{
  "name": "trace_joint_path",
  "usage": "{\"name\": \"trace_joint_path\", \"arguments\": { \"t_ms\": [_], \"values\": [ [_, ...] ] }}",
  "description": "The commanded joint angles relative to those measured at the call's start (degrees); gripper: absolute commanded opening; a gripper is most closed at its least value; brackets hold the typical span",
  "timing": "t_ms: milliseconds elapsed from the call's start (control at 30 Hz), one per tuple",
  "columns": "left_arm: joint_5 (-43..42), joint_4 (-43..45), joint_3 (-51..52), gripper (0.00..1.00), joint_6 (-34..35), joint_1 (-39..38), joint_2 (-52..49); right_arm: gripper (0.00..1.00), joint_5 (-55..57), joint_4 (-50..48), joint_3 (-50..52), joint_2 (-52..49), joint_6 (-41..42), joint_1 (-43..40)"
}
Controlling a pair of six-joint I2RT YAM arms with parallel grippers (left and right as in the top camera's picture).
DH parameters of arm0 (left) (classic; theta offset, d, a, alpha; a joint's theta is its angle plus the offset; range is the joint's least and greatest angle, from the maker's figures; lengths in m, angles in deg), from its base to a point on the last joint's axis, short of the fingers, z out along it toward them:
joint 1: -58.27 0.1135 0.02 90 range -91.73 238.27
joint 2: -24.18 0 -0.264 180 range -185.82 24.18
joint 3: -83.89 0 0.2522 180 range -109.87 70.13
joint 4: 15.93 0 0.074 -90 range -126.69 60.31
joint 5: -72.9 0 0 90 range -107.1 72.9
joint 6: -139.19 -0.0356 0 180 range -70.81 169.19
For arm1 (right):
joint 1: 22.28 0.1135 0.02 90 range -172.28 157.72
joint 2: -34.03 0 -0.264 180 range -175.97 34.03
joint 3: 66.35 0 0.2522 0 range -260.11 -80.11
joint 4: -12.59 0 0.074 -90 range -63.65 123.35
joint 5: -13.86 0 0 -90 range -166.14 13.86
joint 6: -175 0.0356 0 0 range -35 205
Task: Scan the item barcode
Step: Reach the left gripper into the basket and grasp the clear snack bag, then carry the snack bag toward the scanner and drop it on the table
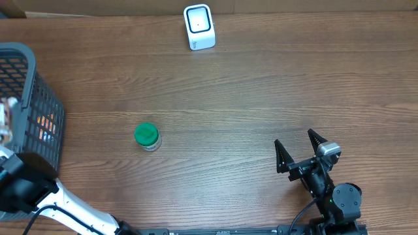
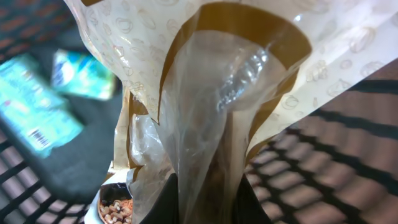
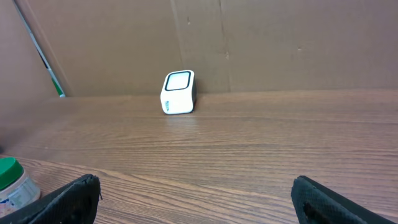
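At the near left edge of the table [image 1: 261, 85], the left gripper [image 2: 202, 211] is pressed together on a bag [image 2: 211, 93] of clear film with a cream printed border. Its dark fingers show only as slivers at the bottom of the wrist view. The bag sits so close to the lens that its contents cannot be made out, nor whether it bears a barcode. From overhead this grip is nearly cut off by the frame: only a pale blur shows over the black mesh basket [image 1: 36, 78], with the left arm [image 1: 29, 186] reaching in from the near side. Beyond the bag, inside the basket, lie two blurred teal packets [image 2: 37, 106], one with a small barcode; something grainy shows on the bag's own front, half hidden. Out on the wood a green-lidded jar [image 1: 147, 136] stands alone, well apart from the basket. At the far edge sits the white scanner [image 1: 199, 27], upright. Near right, the right gripper [image 1: 294, 138] has its jaws spread wide over bare wood, facing the scanner.
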Motion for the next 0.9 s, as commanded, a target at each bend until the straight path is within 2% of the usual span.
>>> {"name": "trace_joint_path", "arguments": {
  "t_ms": [0,100,300,467,567,667,867],
  "values": [
    [-9.86,0.15,-6.49,0.04,1.07,-0.22,4.0,1.0,-0.09,-0.33,-0.07,0.57,-0.22,0.33],
    [-12.48,1.55,-9.42,0.04,2.19,-0.92,7.58,1.0,-0.09,-0.33,-0.07,0.57,-0.22,0.33],
    [-12.41,3.1,-10.86,0.04,2.95,-4.0,16.85,1.0,-0.09,-0.33,-0.04,0.57,-0.22,0.33],
    [-12.13,1.7,-10.86,0.04,1.84,-12.02,24.04,1.0,-0.09,-0.33,-0.07,0.57,-0.22,0.33],
    [-10.45,-0.13,-10.8,0.04,0.63,-20.48,26.38,1.0,-0.09,-0.33,-0.07,0.57,-0.22,0.33],
    [-8.87,-0.13,-9.97,0.04,-1.2,-33.11,26.64,1.0,-0.09,-0.33,-0.07,0.57,-0.22,0.33],
    [4.44,-0.13,-2.99,0.04,5.11,-55.06,24.28,1.0,-0.09,-0.33,-0.07,0.57,-0.22,0.33]
  ]
}}
